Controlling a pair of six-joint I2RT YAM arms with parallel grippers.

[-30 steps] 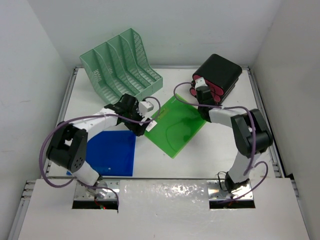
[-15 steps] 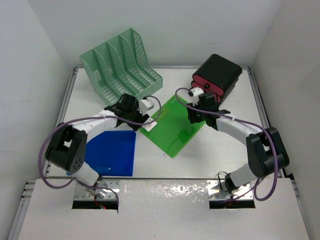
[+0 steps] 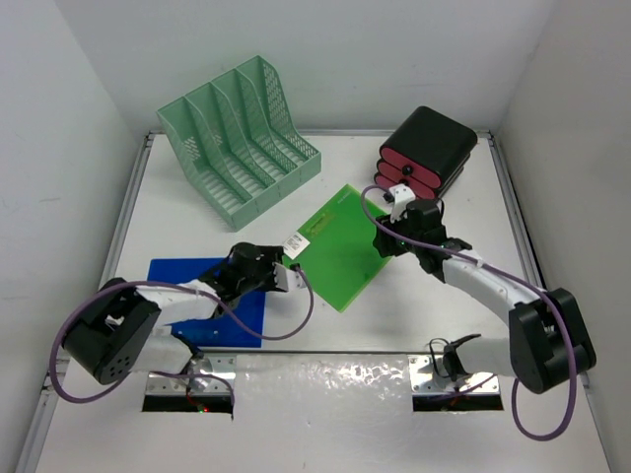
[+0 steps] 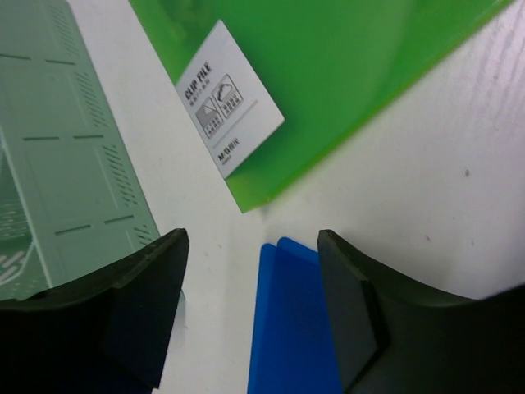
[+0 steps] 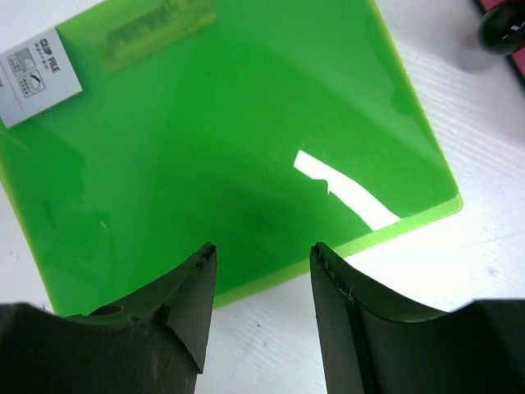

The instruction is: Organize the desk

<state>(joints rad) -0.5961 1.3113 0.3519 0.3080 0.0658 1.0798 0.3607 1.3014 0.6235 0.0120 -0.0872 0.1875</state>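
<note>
The right claw (image 3: 387, 240) hangs with its jaws parted and nothing between them, directly above the right-hand edge of the green clip file (image 3: 340, 246). The left claw (image 3: 288, 279) is likewise spread and empty. It sits over the far corner of the blue folder (image 3: 175, 272) and points at the clip file's labelled corner just ahead. The file lies diagonally on the desk (image 3: 414, 305), which runs under both arms. The right arm is the nearer one for a grasp, and the mesh file rack (image 3: 242, 128) stands well beyond at far left.
</note>
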